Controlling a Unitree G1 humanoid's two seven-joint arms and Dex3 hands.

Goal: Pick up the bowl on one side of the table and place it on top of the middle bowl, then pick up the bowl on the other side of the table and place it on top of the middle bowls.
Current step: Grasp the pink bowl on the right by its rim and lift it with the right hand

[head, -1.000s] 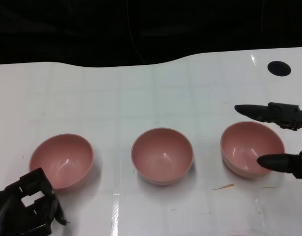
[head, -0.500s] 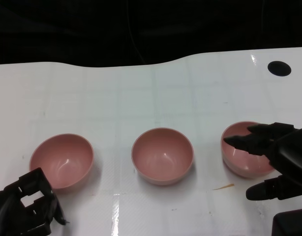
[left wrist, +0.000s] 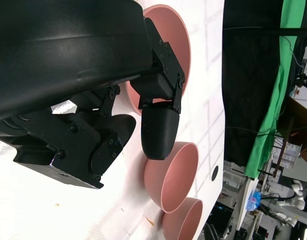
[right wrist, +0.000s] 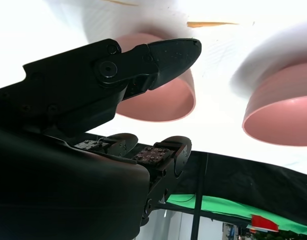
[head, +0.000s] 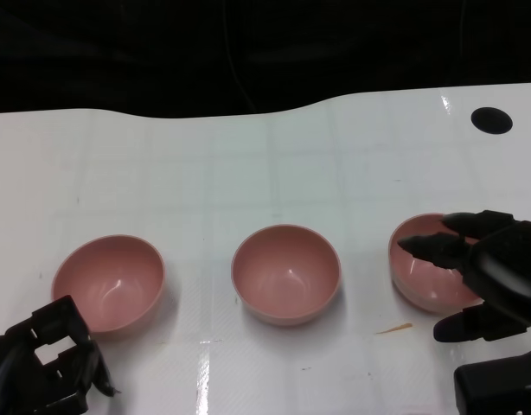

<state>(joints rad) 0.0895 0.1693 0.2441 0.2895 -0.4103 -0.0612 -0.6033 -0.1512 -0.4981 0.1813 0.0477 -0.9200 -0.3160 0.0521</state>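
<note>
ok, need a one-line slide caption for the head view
Right robot hand lowering open over the right pink bowl; middle bowl and left bowl untouched.

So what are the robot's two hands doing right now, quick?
Left hand: fingers curled in, holding nothing, beside the left pink plastic bowl.
Right hand: open, fingers spread around the right pink plastic bowl, not gripping it yet.

Bowls (head: 285,273) – smooth pink plastic, slight sheen; table (head: 248,164) – glossy white.

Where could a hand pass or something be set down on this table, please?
Bare table lies behind all three bowls, and between the left bowl and middle bowl. It is crowded at the right bowl, where the right hand reaches over its rim.
</note>
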